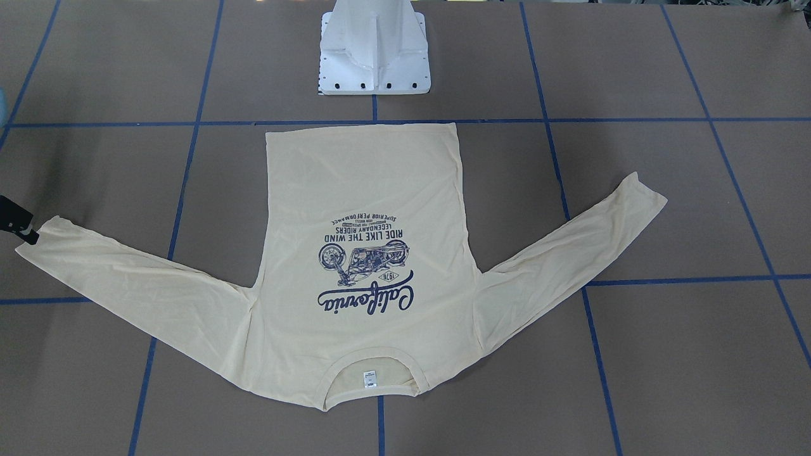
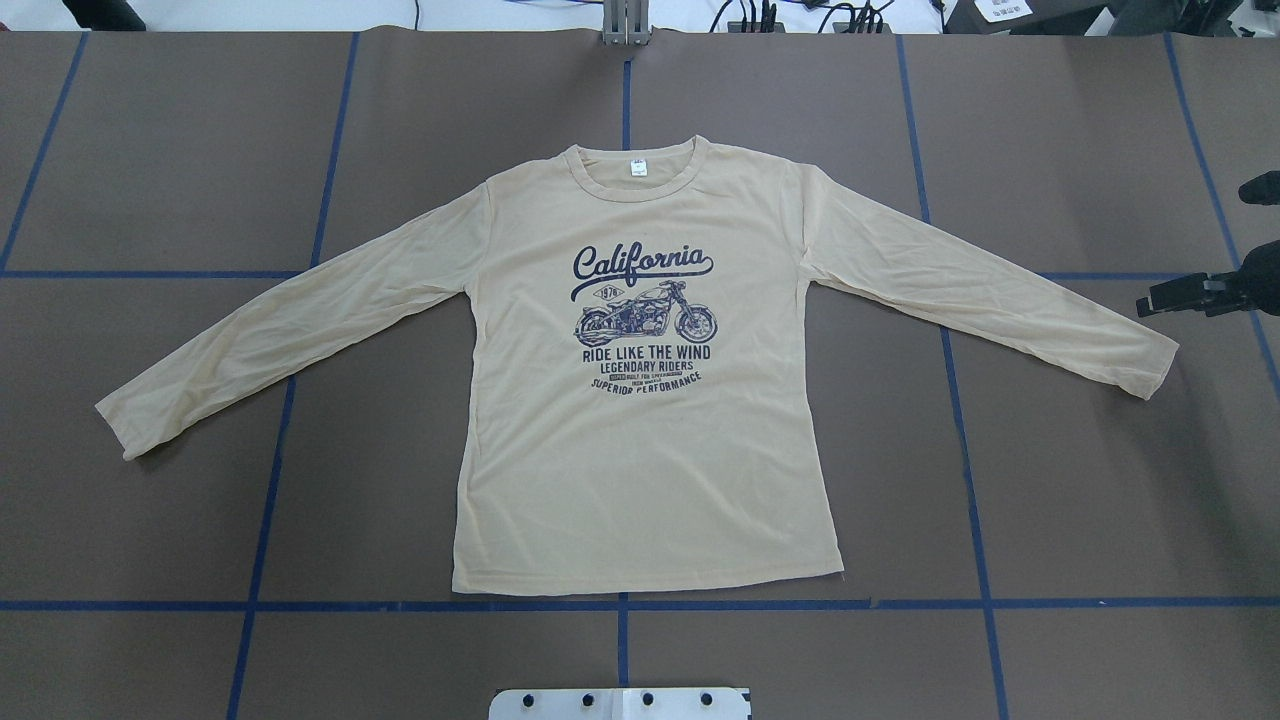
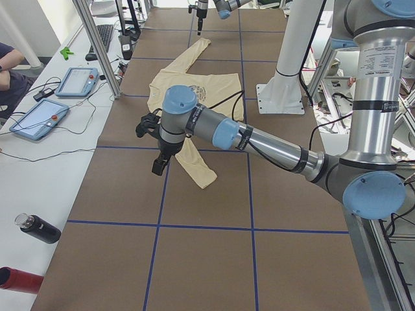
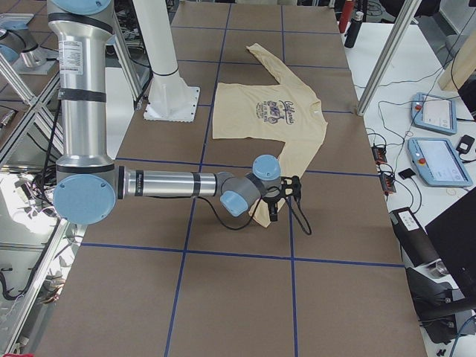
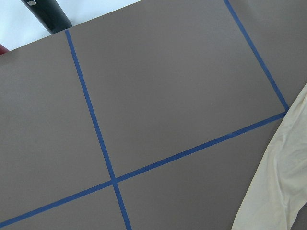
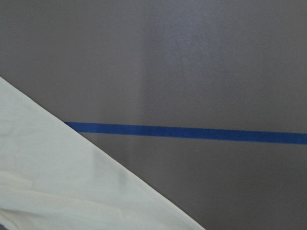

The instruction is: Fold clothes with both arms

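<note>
You see the shirt (image 2: 650, 460) lying flat on the bench (image 2: 1050, 480), print side up, both sleeves spread out and the hem toward the robot. The right end effector (image 2: 1150, 300) is cut off by the picture edge near one cuff. You cannot tell if its fingers are spread or pressed together. The left end effector (image 3: 157, 167) shows only in a side view, near the other cuff, and its state cannot be told either.

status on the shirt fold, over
Left claw near left cuff, right claw near right cuff, open or shut unclear on both. Shirt flat, print up, sleeves spread, unfolded. Nothing lying on it.
</note>
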`<state>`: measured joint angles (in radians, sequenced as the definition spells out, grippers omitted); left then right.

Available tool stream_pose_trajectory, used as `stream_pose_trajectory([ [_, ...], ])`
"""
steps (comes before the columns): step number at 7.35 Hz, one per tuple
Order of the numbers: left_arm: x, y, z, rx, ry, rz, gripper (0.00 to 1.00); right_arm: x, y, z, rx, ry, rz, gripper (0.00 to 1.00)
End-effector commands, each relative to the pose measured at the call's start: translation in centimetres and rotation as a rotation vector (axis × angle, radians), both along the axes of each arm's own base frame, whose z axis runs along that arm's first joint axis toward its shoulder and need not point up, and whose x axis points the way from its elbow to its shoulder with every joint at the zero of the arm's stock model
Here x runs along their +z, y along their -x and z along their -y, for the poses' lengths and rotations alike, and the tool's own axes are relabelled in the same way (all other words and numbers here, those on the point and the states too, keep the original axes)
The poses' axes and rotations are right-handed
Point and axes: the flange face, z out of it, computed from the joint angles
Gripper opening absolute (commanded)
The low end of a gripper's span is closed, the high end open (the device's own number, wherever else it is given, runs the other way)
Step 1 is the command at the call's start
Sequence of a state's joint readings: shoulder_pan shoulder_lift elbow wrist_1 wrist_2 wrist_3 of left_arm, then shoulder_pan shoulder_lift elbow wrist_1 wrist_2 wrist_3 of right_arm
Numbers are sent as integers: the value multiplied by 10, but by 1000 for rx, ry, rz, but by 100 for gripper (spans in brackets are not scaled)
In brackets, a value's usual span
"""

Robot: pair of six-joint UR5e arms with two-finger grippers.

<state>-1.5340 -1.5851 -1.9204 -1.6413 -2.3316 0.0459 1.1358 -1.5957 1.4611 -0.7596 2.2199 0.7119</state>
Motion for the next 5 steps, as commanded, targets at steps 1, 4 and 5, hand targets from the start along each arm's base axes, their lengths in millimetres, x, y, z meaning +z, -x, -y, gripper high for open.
stream_pose_trajectory([
  [1,-1,0,-1,0,-3,0,100,17,12,-4,6,-6,-42,83],
  [4,-2,-1,0,2,-4,0,100,29,18,-8,-10,14,-52,62],
  [5,-1,0,0,1,-4,0,100,32,20,-10,-15,18,-55,60],
])
